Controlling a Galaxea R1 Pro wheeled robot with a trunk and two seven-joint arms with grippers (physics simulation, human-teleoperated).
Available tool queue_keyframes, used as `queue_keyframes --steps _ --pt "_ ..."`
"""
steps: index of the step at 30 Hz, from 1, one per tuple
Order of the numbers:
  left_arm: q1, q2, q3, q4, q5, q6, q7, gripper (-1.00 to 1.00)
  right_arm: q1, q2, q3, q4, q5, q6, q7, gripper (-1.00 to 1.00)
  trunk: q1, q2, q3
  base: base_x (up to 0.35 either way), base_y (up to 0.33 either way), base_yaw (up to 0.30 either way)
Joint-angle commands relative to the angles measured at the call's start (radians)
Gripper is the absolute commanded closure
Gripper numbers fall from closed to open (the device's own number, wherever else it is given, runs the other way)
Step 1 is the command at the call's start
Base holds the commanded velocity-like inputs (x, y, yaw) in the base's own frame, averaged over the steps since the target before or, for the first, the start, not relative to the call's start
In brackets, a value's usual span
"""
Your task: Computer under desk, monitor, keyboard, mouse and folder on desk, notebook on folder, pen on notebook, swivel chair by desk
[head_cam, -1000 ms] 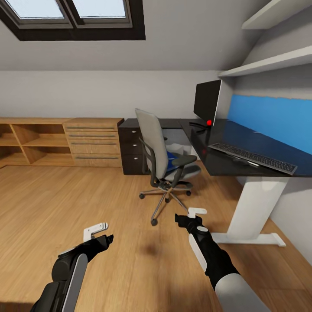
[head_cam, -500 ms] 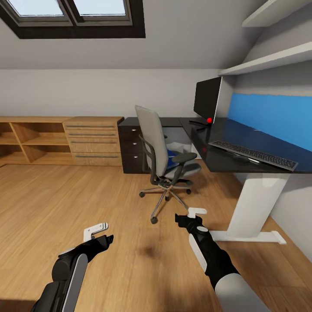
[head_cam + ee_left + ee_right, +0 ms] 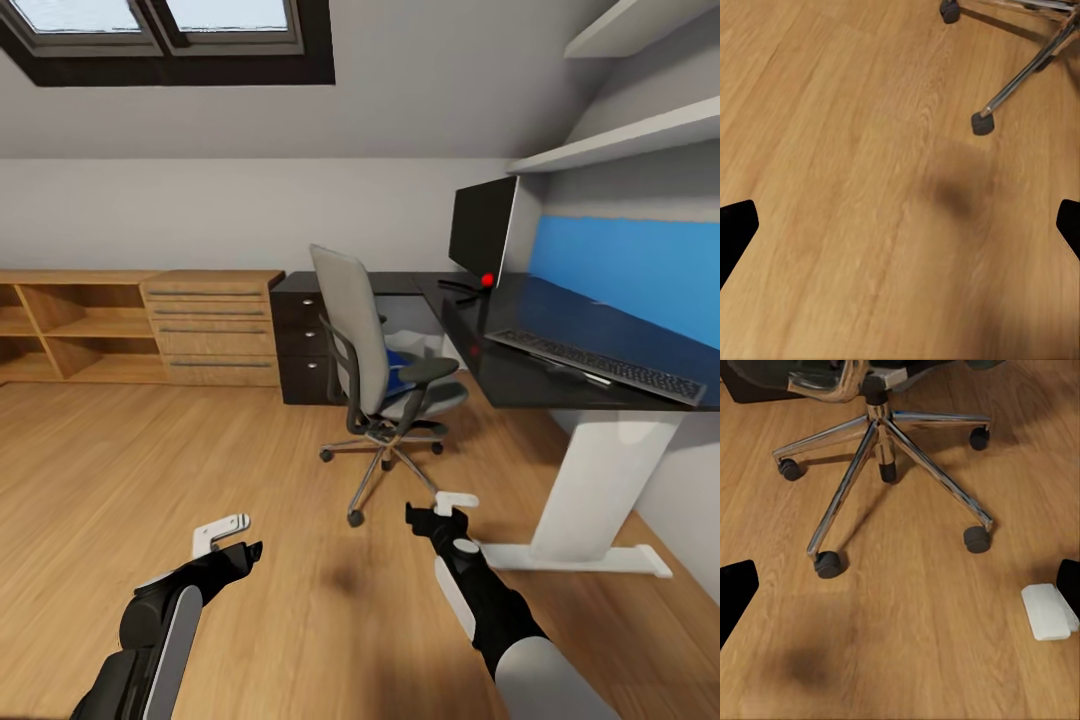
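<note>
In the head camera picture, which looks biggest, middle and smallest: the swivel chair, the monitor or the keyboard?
1. swivel chair: biggest by far.
2. and 3. keyboard and monitor: too close to rank; the monitor stands farther back, so it looks smaller than it is.

Swivel chair (image 3: 362, 330) grey, chrome base; folder (image 3: 398, 368) on seat bright blue. Tabletop (image 3: 520, 340) glossy black, leg white. Monitor (image 3: 480, 232) black, red dot. Floor (image 3: 200, 480) light woodgrain. Wall panel (image 3: 640, 270) blue.

An attic bedroom set up as a home office: skylights (image 3: 160, 25) in the sloped ceiling at upper left and a wood floor (image 3: 120, 480). At right, an L-shaped desk (image 3: 520, 375) carries a monitor (image 3: 482, 232) and keyboard (image 3: 600, 365), with a swivel chair (image 3: 375, 350) before it.
</note>
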Motion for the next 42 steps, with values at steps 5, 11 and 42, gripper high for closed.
queue_keyframes --steps 5,11,42 --pt "-0.001 0.001 0.004 -0.001 0.011 0.003 0.007 -1.00 0.000 -0.012 0.004 0.087 0.009 -0.116 -0.051 -1.00 0.000 0.000 -0.001 0.315 0.000 0.000" --pt "-0.001 0.002 0.006 -0.001 0.011 0.004 0.007 -1.00 -0.003 -0.044 0.002 0.178 0.020 -0.220 -0.088 -1.00 0.000 0.000 -0.001 0.280 0.000 0.000" --pt "-0.001 0.002 0.006 0.032 0.012 0.004 0.009 -1.00 -0.014 -0.083 0.001 0.210 0.013 -0.347 -0.232 -1.00 0.000 0.000 -0.001 0.243 0.000 0.000"
